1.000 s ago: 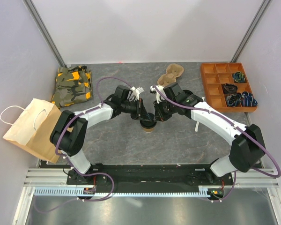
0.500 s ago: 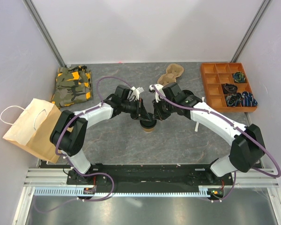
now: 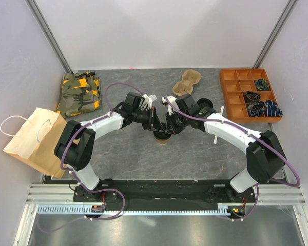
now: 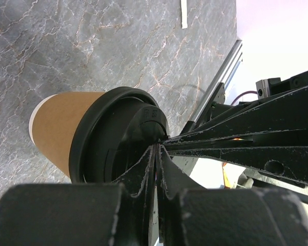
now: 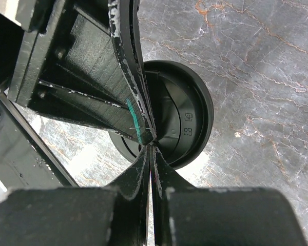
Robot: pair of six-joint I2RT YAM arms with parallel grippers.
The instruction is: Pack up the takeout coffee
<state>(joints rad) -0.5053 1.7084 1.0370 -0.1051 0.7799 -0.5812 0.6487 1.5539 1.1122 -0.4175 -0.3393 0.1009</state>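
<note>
The takeout coffee, a tan paper cup [image 4: 56, 130] with a black lid [image 4: 113, 138], stands upright mid-table [image 3: 162, 137]. Both grippers meet above it. My left gripper [image 3: 156, 126] is shut, and its tips [image 4: 158, 146] rest on the raised middle of the lid with nothing between them. My right gripper [image 3: 169, 127] comes in from the other side, also shut, its tips [image 5: 151, 146] touching the lid [image 5: 187, 118] right against the left gripper's fingers [image 5: 108, 77]. In the top view the arms hide most of the cup.
A brown paper bag [image 3: 36, 138] with white handles lies at the left edge. Behind it is a camouflage cloth [image 3: 80, 95]. A moulded-pulp carrier [image 3: 188, 82] sits at the back centre, an orange divided tray [image 3: 231, 97] at the back right, and a white stick [image 3: 215, 137] beside the right arm.
The right arm's wrist and forearm have shifted a little to the left, uncovering more of the pulp carrier. Both grippers stay shut at the lid and the cup has not moved.
</note>
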